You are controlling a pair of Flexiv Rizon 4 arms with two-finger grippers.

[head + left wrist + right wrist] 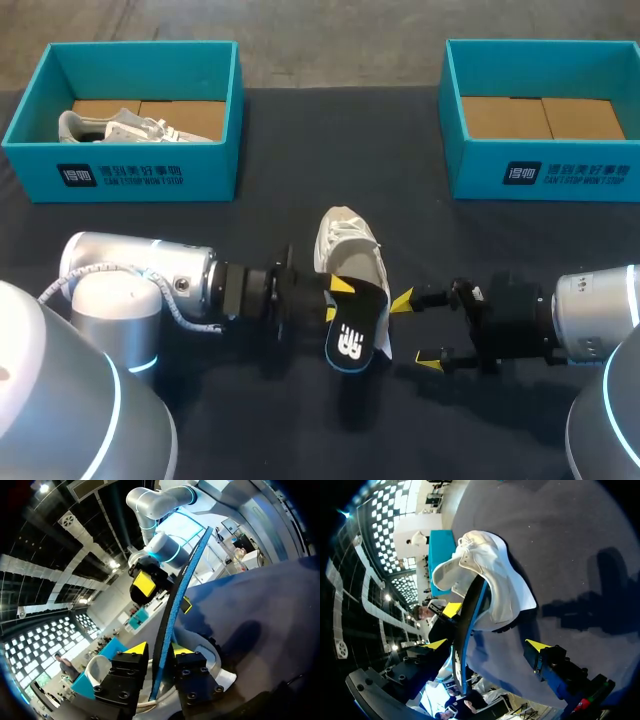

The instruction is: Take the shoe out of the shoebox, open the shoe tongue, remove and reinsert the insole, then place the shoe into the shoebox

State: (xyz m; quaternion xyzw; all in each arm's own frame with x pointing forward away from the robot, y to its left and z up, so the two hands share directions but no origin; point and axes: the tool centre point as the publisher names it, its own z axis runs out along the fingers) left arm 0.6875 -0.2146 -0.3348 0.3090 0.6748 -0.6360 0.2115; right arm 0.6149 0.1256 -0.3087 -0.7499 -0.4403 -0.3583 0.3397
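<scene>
- Left gripper (336, 299) – just on the near left of the shoe (347, 248), clenched on the insole (357, 338); in the left wrist view the two yellow tips press the insole (176, 611) from both sides.
- Insole – black with a blue edge, held roughly flat just on the near side of the shoe. One end points toward the robot and the other reaches the shoe's opening. In the right wrist view it (466, 630) runs up to the shoe (487, 572) beside one finger of the right gripper.
- Right gripper (415, 331) – released, fingers spread wide, holding nothing, near the shoe on its right and just beside the insole.
- Shoe – white, lying on the dark table (300, 150) outside both boxes, toe pointing away from the robot.
- Left box (130, 170) – teal, well behind the shoe to its left, with a second pale shoe (130, 126) lying inside.
- Right box (540, 165) – teal, well behind the shoe to its right, its brown cardboard floor showing.
</scene>
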